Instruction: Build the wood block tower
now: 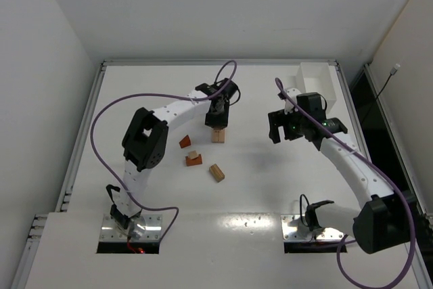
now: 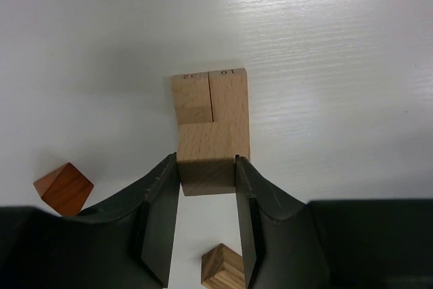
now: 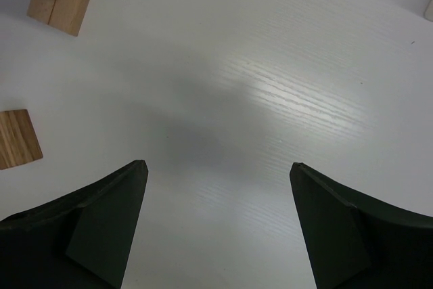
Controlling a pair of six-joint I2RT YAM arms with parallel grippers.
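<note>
The wood block tower (image 1: 218,136) is only a low start on the white counter (image 1: 270,187), out in front of my left arm: two pale base blocks (image 2: 210,96) stand side by side with their faces touching, which gives a wide enough footing for the next layer. My left gripper (image 2: 208,167) sits directly over the tower, jaws drawn in and pinching a pale block (image 2: 211,145) by its two side faces. That grip leaves the underside free to land across both base blocks. I cannot tell from the wrist view whether it is already seated on them or just above. The spare pieces lie near the tower on its near-left side. These are an orange wedge (image 1: 185,141), an orange block with a small pale piece on top (image 1: 194,159) and a striped tan block (image 1: 216,172), each apart from the stack and, I judge, within easy reach for later picks. My right gripper (image 3: 220,225) hangs to the right of the tower, spread wide, holding nothing and touching nothing.
</note>
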